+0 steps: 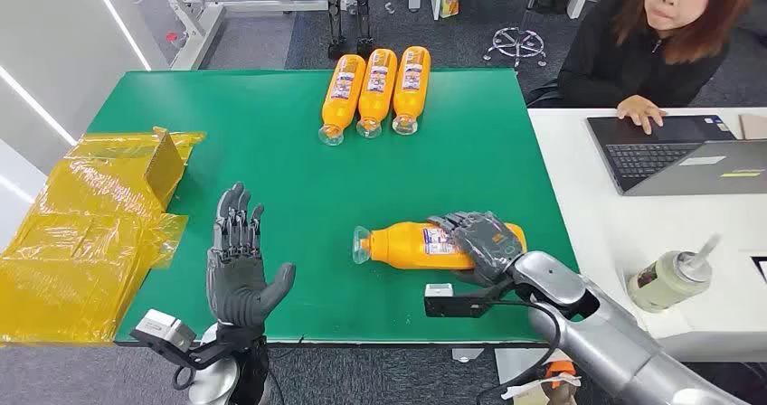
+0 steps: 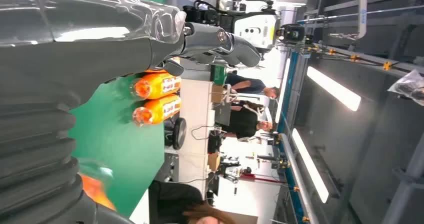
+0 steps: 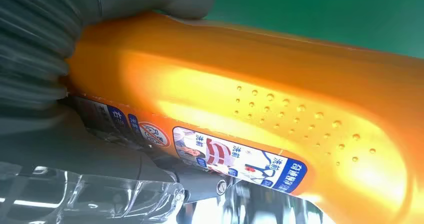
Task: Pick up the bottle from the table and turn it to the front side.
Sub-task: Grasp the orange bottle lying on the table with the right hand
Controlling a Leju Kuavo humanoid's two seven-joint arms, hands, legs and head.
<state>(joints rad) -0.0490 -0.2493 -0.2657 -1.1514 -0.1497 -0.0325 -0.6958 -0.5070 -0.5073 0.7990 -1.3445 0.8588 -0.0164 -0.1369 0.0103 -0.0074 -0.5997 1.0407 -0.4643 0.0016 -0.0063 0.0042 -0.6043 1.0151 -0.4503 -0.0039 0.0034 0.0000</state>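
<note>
Four orange bottles in total on my green table (image 1: 271,143), which is the biggest thing in front of me. Off at about 9 o'clock there's a heap of crinkly yellow plastic bags (image 1: 86,233) hanging over the table's edge. At 3 o'clock a white desk (image 1: 633,233) butts up against the table, with a person (image 1: 665,39) sitting behind it, one hand on an open laptop (image 1: 674,152), and a pale bottle with a nozzle (image 1: 667,278) standing nearer to me.

Up at 12 o'clock, a row of three bottles (image 1: 375,93) lies side by side, touching, caps pointing toward me. From my left wrist camera I can see two of them with their clear caps.

The one I care about, the bottle (image 1: 411,242), lies on its side at roughly 4 o'clock from the table's middle, cap pointing to 9 o'clock, label facing up. My right hand (image 1: 479,242) is wrapped over its fat end, fingers curled across the top and clamped on it. In the right wrist view the orange body and blue-and-white label sit right against my palm, thumb pressed on the far side. It looks like it's resting on the table, though I can't tell for sure.

My left hand (image 1: 237,265) sits at about 7 o'clock, palm up, fingers spread apart, holding nothing.
</note>
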